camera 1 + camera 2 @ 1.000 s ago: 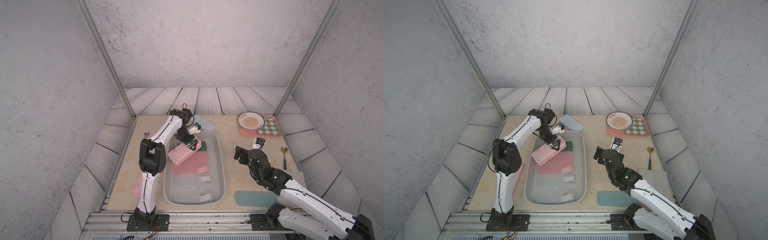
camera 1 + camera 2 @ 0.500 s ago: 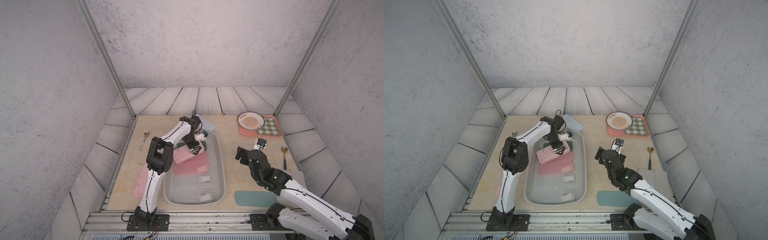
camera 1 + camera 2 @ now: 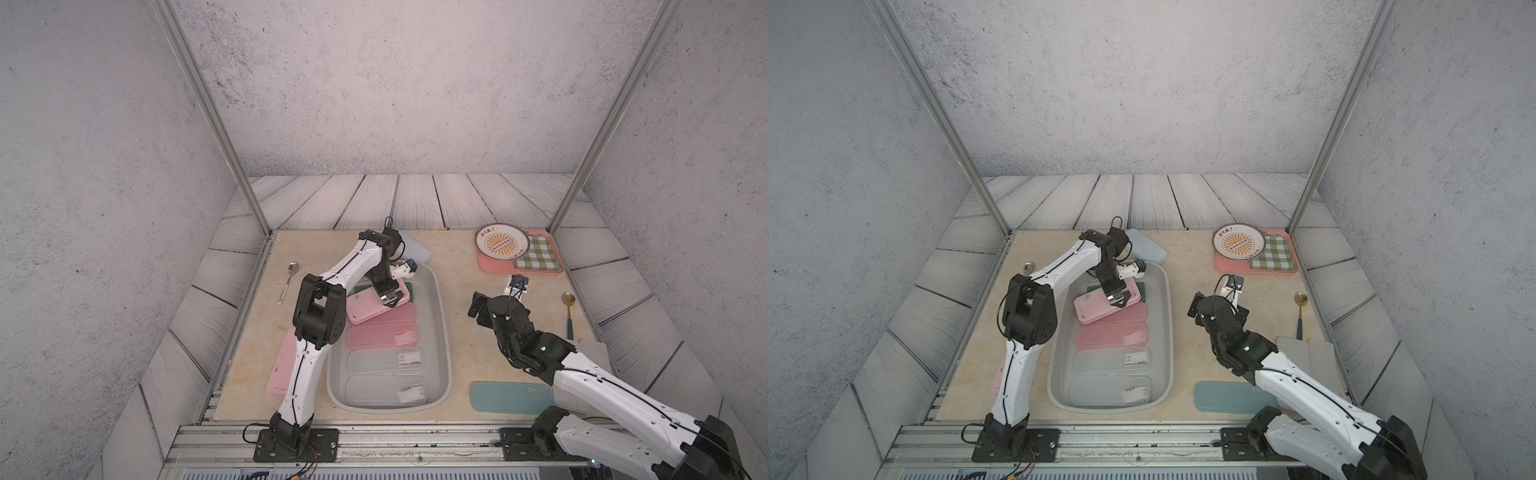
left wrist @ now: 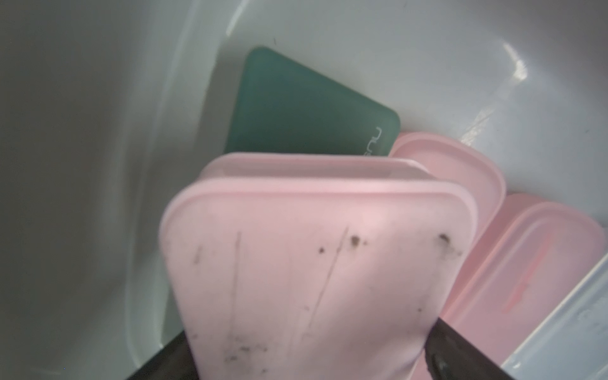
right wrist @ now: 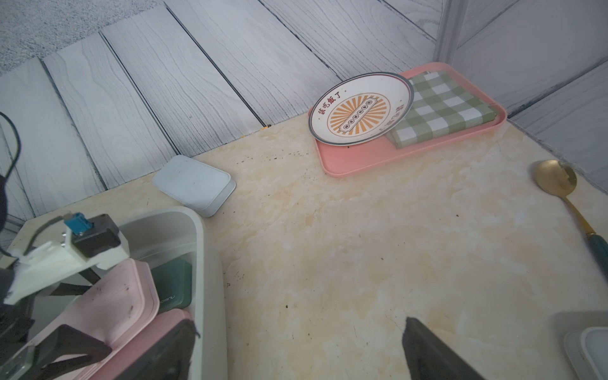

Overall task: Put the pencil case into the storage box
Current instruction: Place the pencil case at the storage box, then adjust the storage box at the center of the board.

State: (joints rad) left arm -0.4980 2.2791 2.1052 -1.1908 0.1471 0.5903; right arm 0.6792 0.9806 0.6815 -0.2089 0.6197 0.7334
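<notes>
Right now the pale pink pencil case (image 3: 363, 308) is inside the storage box (image 3: 432, 324). It lies slantwise on top of a dark green case (image 4: 306, 108) and a row of pink cases (image 3: 382, 336), not flat on the floor of the box. It sits between the left jaws. The left wrist view shows a dark finger (image 4: 164, 362) at each long edge, but I cannot tell whether they clamp the case or merely flank it.

That is the main risk. If the left arm (image 3: 353, 266) lifts while a finger is touching an edge, the case may ride up with it, tip over, or be dragged against the box wall. Because the case is propped at a slant, a nudge could also send it sliding across the ones beneath.

The right jaws stand apart over bare worktop (image 5: 329, 263), holding nothing, beside the box. A careless swing there could knock the rim.
</notes>
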